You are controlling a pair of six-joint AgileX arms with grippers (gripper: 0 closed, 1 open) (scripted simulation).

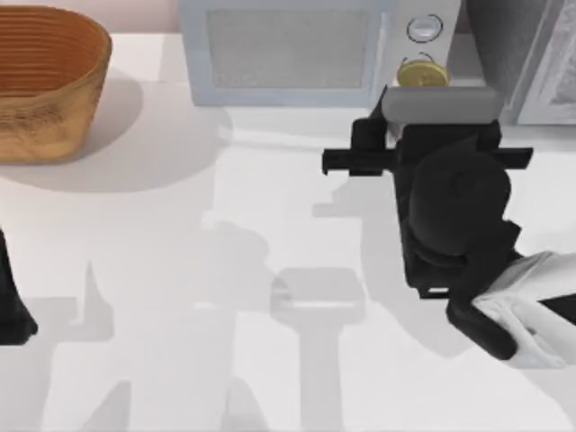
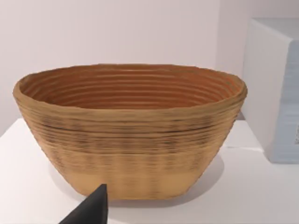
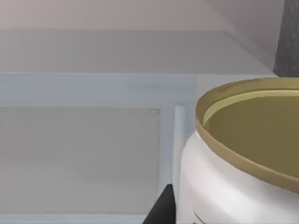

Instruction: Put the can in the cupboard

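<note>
One can was seen just ahead of the right gripper, right in front of the microwave, beside the cupboard. Whether it was pinched could not be told; probably it was being raised. The left arm was parked.

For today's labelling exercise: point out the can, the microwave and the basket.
can [image 3: 243, 140], right wrist view, gold top.
microwave [image 1: 288, 49], top view, door panel.
basket [image 2: 131, 140], left wrist view, outer wall.
</note>
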